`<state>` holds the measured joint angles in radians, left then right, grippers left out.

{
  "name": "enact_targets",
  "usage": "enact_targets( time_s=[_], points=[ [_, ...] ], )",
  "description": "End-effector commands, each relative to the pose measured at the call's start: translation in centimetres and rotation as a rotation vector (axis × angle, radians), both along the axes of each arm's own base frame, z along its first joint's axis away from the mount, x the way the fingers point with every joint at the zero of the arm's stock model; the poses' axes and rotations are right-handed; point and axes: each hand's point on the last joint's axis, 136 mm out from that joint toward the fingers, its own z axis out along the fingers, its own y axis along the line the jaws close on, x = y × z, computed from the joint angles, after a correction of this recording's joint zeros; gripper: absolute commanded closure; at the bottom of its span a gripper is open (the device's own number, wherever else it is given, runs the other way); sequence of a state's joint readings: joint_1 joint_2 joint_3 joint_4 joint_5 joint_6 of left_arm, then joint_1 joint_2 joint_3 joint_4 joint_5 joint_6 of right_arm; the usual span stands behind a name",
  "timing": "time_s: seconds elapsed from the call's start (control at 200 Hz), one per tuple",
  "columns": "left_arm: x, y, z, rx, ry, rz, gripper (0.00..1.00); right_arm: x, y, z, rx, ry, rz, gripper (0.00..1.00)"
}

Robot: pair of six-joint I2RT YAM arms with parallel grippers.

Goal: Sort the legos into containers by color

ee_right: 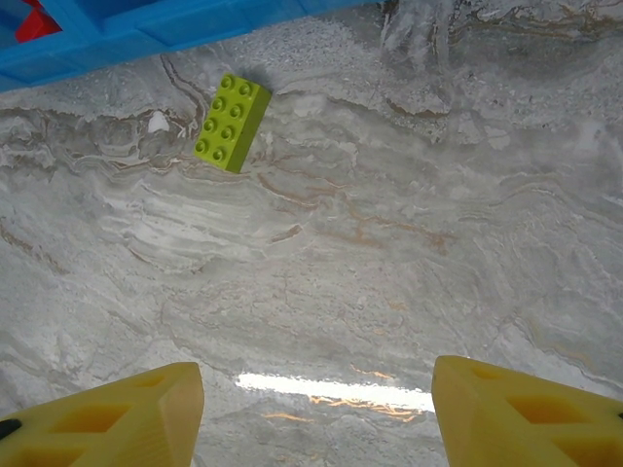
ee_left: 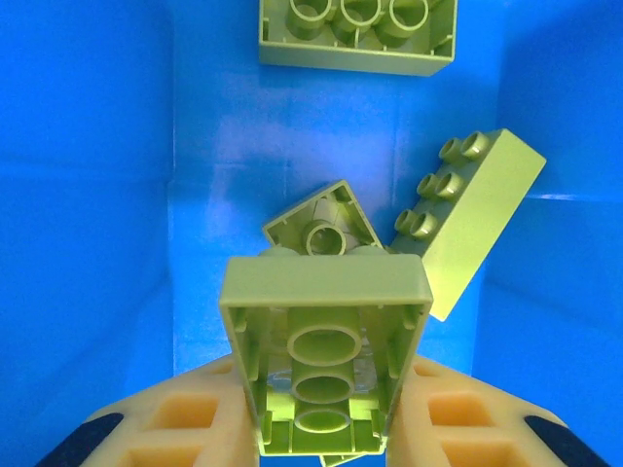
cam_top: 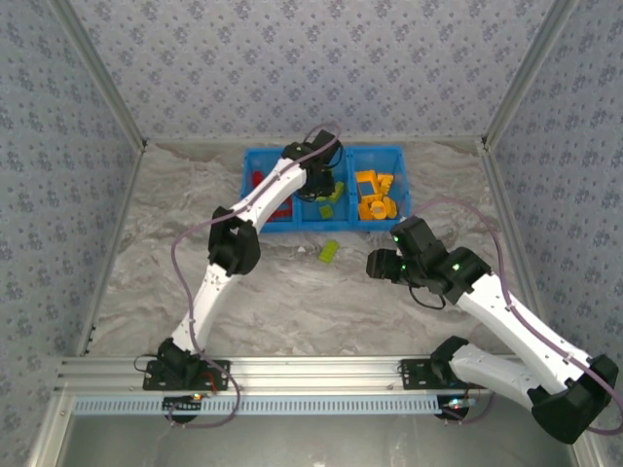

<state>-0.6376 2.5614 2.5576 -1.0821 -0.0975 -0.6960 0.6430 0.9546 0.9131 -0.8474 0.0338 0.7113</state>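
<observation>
Held brick: a lime green brick (ee_left: 326, 360) hangs over the middle compartment (ee_left: 243, 165) of the blue bin (cam_top: 389, 149), its hollow underside and three round tubes facing my left wrist camera.
Left pincer: my left pincer (ee_left: 326, 418) is closed on that brick, one pad flat against each of two opposite side walls.
Handling: I judge it light, rigid and glossy, so a little slippery. The walls are thin, so a modest squeeze across the flat sides suits it better than the corners or the studs.
Bricks below: three more lime pieces lie in the compartment. One is underside-up at 12 o'clock (ee_left: 358, 34), one is propped on edge at 2 o'clock with its studs sideways (ee_left: 477, 219), and one sits right beneath the held brick (ee_left: 326, 229).
Loose brick: a lime two-by-four brick (ee_right: 232, 122) lies flat and studs-up on the desk (ee_right: 409, 253), at 11 o'clock from my right pincer, near the bin's front wall but not touching it.
Right pincer: my right pincer (ee_right: 321, 409) is spread wide over bare desk and holds nothing.
Bin: smooth bright blue plastic, with orange-yellow bricks (cam_top: 375, 195) in the 3 o'clock compartment and red bricks (cam_top: 259, 182) in the 9 o'clock one.
Desk: grey marbled, faintly shiny.
</observation>
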Motion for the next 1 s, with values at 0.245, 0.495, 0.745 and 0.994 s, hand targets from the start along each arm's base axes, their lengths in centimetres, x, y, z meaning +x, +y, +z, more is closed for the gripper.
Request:
enact_targets(
  time_s=[0.245, 0.495, 0.745, 0.994],
  points=[
    [-3.1, 0.2, -2.4, 0.056, 0.124, 0.025, 0.59, 2.5, 0.6, -3.7, -0.126, 0.058, -0.012, 0.31],
    [-2.9, -0.1, 2.3, -0.005, 0.057, 0.038, 0.45, 6.4, 4.6, -6.4, -0.125, 0.074, -0.058, 0.23],
    [-4.2, 3.8, 14.5, -0.074, -0.109, 0.153, 0.37, 9.3, 8.2, -9.2, -0.097, 0.121, -0.181, 0.22],
    [-8.1, 11.9, 20.4, -0.126, -0.133, 0.271, 0.35, 11.1, 10.6, -11.4, -0.190, 0.209, -0.306, 0.22]
  ],
)
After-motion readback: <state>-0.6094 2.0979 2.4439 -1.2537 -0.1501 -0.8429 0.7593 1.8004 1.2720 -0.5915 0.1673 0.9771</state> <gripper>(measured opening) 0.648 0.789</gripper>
